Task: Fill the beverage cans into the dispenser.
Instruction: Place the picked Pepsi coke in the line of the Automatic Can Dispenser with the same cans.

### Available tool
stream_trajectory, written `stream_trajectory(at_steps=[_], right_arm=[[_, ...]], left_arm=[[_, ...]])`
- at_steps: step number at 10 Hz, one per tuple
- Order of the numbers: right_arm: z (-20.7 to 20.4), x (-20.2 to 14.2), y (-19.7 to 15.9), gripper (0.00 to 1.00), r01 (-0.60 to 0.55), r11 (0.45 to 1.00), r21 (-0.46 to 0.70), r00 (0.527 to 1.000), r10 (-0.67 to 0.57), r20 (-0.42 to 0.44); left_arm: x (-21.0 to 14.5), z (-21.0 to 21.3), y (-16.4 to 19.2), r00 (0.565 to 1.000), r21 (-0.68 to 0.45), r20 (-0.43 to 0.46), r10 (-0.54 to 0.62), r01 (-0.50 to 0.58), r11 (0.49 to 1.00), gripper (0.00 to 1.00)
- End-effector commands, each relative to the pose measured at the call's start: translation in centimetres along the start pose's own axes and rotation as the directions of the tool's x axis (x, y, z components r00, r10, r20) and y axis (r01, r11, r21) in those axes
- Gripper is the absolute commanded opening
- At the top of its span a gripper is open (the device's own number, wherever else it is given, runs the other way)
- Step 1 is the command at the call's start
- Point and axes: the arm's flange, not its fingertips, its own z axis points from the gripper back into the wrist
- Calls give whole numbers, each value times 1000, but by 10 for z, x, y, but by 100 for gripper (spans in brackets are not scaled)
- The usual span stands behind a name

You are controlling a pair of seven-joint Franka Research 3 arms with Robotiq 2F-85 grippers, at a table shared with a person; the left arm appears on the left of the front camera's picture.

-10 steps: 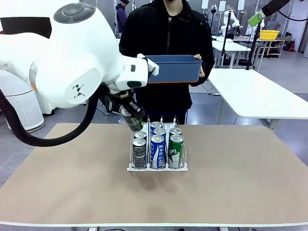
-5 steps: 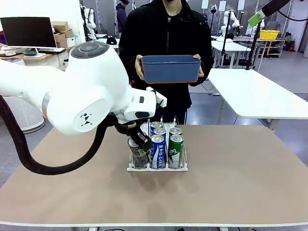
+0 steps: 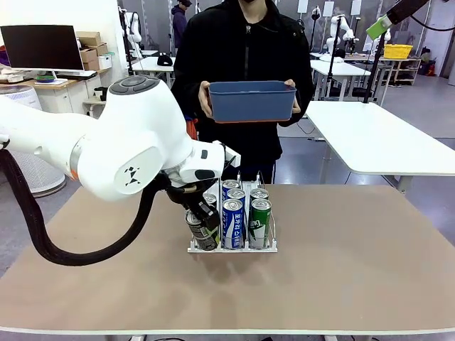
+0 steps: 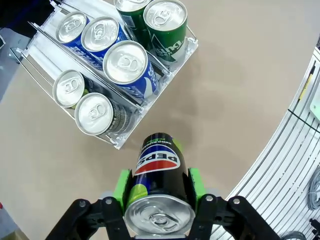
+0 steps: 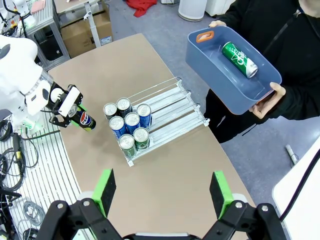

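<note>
My left gripper (image 4: 159, 181) is shut on a black Pepsi can (image 4: 157, 170), tilted, with the green pads on both its sides. In the front view this can (image 3: 200, 231) hangs low at the near end of the dispenser (image 3: 232, 249), by its left lane. The dispenser (image 4: 42, 52) holds black-grey cans (image 4: 93, 113), blue cans (image 4: 125, 62) and green cans (image 4: 165, 15) standing at its front end. My right gripper (image 5: 162, 192) is open high above the table. From there the left gripper (image 5: 75, 112) with its can shows beside the dispenser (image 5: 172, 102).
A person at the far side holds a blue tub (image 3: 252, 101) at chest height. One green can (image 5: 240, 59) lies in the tub (image 5: 210, 55). The dispenser's far lane halves are bare. Brown table (image 3: 355, 270) lies open around the rack.
My left arm has carried the black can down and toward the near side, from above the dispenser's back to its near left end. The person and tub have stayed put.
</note>
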Motion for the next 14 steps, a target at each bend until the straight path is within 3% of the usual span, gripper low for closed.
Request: stream_trajectory(at_steps=[1, 4, 8, 14], right_arm=[[-1, 0, 0, 100, 2, 1000, 9, 1000, -2, 6], [-1, 0, 0, 100, 2, 1000, 9, 1000, -2, 6], [-1, 0, 0, 100, 2, 1000, 9, 1000, -2, 6], [-1, 0, 0, 100, 2, 1000, 9, 1000, -2, 6]], left_arm=[[-1, -4, -2, 1000, 0, -4, 22, -22, 1000, 57], [1, 7, -1, 999, 22, 1, -42, 42, 999, 57], [4, -3, 26, 1000, 87, -12, 4, -3, 996, 57], [10, -26, 48, 998, 53, 12, 60, -61, 997, 57]])
